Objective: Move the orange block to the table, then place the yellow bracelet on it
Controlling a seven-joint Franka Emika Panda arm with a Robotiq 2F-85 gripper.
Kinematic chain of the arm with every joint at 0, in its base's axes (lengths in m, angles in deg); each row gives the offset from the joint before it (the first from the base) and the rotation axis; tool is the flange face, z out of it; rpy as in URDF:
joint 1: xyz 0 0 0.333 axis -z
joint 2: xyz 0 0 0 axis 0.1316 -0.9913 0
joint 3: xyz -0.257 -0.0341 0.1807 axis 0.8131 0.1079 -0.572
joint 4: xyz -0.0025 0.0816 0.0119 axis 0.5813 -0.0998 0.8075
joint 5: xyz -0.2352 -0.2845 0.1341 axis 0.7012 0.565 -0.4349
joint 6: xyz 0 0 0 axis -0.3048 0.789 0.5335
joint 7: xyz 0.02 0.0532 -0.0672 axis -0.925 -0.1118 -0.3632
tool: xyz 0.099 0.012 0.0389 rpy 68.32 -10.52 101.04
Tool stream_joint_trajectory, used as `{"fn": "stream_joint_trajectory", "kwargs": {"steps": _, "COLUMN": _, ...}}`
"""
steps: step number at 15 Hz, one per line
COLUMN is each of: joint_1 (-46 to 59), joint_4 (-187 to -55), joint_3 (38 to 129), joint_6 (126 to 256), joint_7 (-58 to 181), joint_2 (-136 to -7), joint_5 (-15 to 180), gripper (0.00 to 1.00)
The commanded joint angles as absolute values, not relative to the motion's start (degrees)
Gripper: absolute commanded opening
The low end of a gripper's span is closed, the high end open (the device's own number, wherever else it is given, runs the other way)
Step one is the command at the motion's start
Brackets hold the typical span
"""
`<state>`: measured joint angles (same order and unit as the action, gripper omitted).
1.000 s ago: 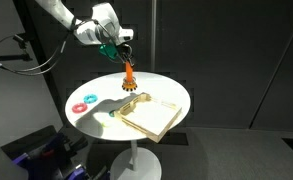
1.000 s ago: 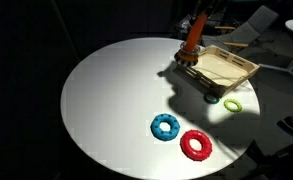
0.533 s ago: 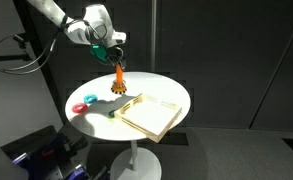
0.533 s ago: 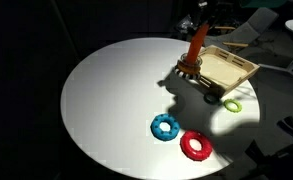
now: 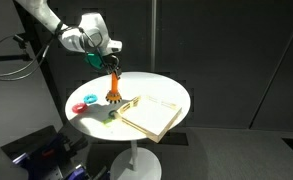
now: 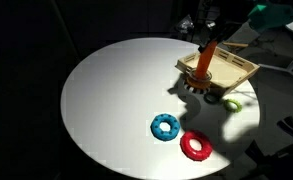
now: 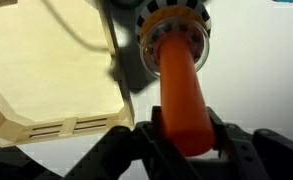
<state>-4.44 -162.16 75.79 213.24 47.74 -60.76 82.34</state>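
Note:
My gripper (image 5: pixel 112 64) is shut on the top of the slim orange block (image 5: pixel 114 84) and holds it upright just above the round white table (image 5: pixel 161 88), beside the tan wooden board (image 5: pixel 154 115). In the other exterior view the orange block (image 6: pixel 206 60) hangs at the board's (image 6: pixel 231 66) near corner. A yellow dark-ribbed ring, the yellow bracelet (image 6: pixel 194 83), sits round the block's lower end. In the wrist view the orange block (image 7: pixel 176 85) runs between my fingers (image 7: pixel 236 150), with the bracelet (image 7: pixel 172 22) at its far end and my gripper (image 7: pixel 186 138) closed on it.
A blue ring (image 6: pixel 165 126) and a pink-red ring (image 6: pixel 196 145) lie on the table toward one edge. A green ring (image 6: pixel 232 103) lies next to the board. The board (image 7: pixel 46 70) fills the left of the wrist view. The table's edge is well away on most sides.
My gripper has carried the orange block, with the ribbed ring at its foot, off the board's corner and lower, down beside the board toward the tabletop.

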Motion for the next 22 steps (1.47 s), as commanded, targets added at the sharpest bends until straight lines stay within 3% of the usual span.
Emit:
{"fn": "stream_joint_trajectory", "kwargs": {"steps": 1, "joint_1": -4.03, "joint_4": -166.83, "joint_3": 75.87, "joint_6": 218.82, "joint_7": 46.11, "joint_2": -58.75, "joint_5": 87.87, "gripper": 0.19}}
{"fn": "stream_joint_trajectory", "kwargs": {"steps": 8, "joint_1": -5.17, "joint_4": -170.97, "joint_3": 78.15, "joint_6": 227.33, "joint_7": 41.33, "joint_2": -59.37, "joint_5": 97.97, "gripper": 0.19}}
{"fn": "stream_joint_trajectory", "kwargs": {"steps": 9, "joint_1": -5.16, "joint_4": -171.27, "joint_3": 78.46, "joint_6": 227.65, "joint_7": 40.86, "joint_2": -59.52, "joint_5": 99.02, "gripper": 0.47}}
{"fn": "stream_joint_trajectory", "kwargs": {"steps": 10, "joint_1": -5.18, "joint_4": -171.47, "joint_3": 78.67, "joint_6": 227.61, "joint_7": 40.44, "joint_2": -59.52, "joint_5": 99.85, "gripper": 0.69}}
{"fn": "stream_joint_trajectory", "kwargs": {"steps": 12, "joint_1": -5.09, "joint_4": -171.82, "joint_3": 78.90, "joint_6": 227.43, "joint_7": 40.16, "joint_2": -59.49, "joint_5": 100.74, "gripper": 0.74}}
{"fn": "stream_joint_trajectory", "kwargs": {"steps": 16, "joint_1": -4.80, "joint_4": -172.08, "joint_3": 79.23, "joint_6": 227.03, "joint_7": 40.31, "joint_2": -60.18, "joint_5": 100.63, "gripper": 1.00}}
{"fn": "stream_joint_trajectory", "kwargs": {"steps": 22, "joint_1": -2.93, "joint_4": -174.06, "joint_3": 74.61, "joint_6": 218.59, "joint_7": 49.48, "joint_2": -57.14, "joint_5": 85.46, "gripper": 1.00}}
